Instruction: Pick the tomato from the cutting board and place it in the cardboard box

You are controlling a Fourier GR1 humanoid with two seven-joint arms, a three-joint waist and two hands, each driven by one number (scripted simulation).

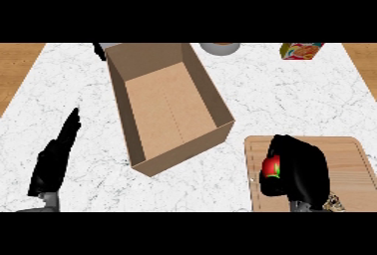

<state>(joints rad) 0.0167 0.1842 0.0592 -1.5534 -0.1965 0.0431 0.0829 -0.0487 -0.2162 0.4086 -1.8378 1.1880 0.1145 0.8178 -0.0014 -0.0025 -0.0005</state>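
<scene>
Right hand [298, 172] curls around the tomato [273, 167] on the cutting board [346, 149] at the counter's [294, 99] near right corner; left hand [55, 159] rests open, fingers straight, near the left edge, beside the cardboard box [165, 107]

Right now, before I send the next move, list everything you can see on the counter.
Open brown cardboard box: one, counter's middle, nothing visible inside.
Light wooden cutting board: one, lower right.
Red tomato with green top: one, over the board, in the right hand.
Grey round vessel: one, top edge, cut off.
Colourful printed packet: one, top right.
White marble counter: one.
Left hand: black, open, lower left.
Right hand: black, fingers curled round the tomato.
</scene>
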